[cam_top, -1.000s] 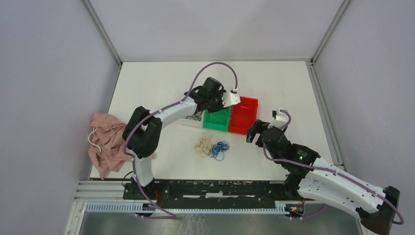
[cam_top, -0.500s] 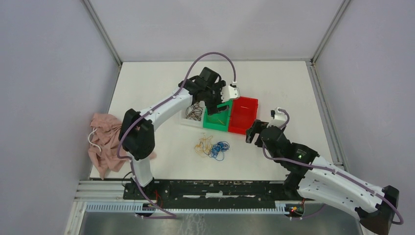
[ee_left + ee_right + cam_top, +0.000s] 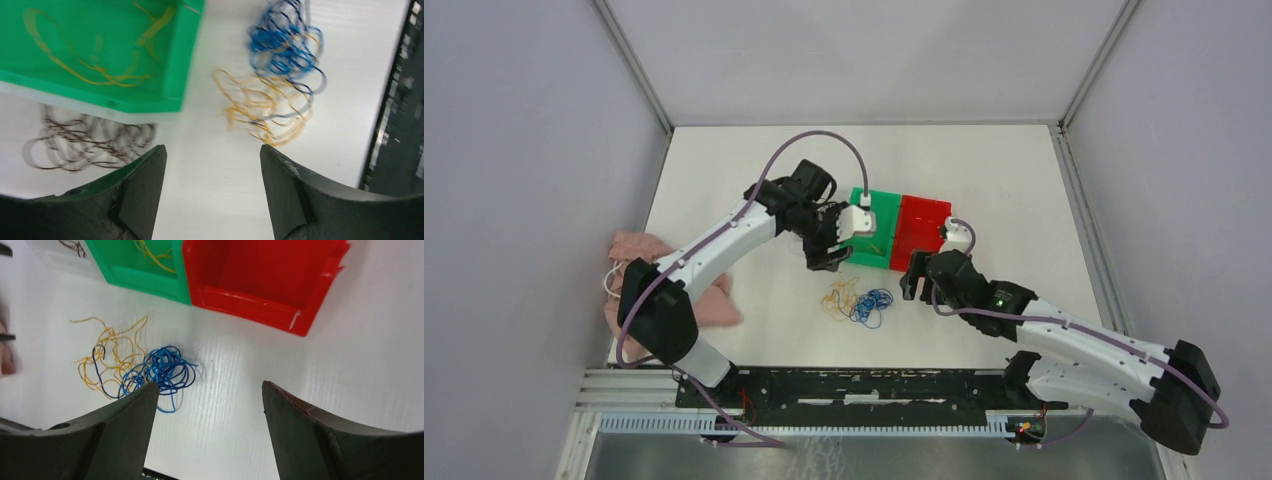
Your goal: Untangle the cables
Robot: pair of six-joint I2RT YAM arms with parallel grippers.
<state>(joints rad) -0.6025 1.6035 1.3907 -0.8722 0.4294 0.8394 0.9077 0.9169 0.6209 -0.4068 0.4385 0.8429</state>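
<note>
Left tool (image 3: 212, 162), gaping like right tool (image 3: 210, 395), swung off green bin (image 3: 182, 55) holding yellow cables (image 3: 102, 79).

Green bin (image 3: 882, 205): sitting mid-worktop, touching the red bin along one side.
Red bin (image 3: 921, 232): sitting just right of the green one.
Pink cloth (image 3: 632, 252): lying crumpled, overhanging the worktop's left edge.
Worktop (image 3: 984, 170): white, carrying both bins.
Black rail (image 3: 874, 385): running along the near edge.

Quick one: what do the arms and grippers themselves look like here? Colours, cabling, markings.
The left arm and right arm have white shells with black joints. A thin purple hose loops along each. The fingers are dark, broad wedges. A green light glows on the right arm. No lettering is legible.
</note>
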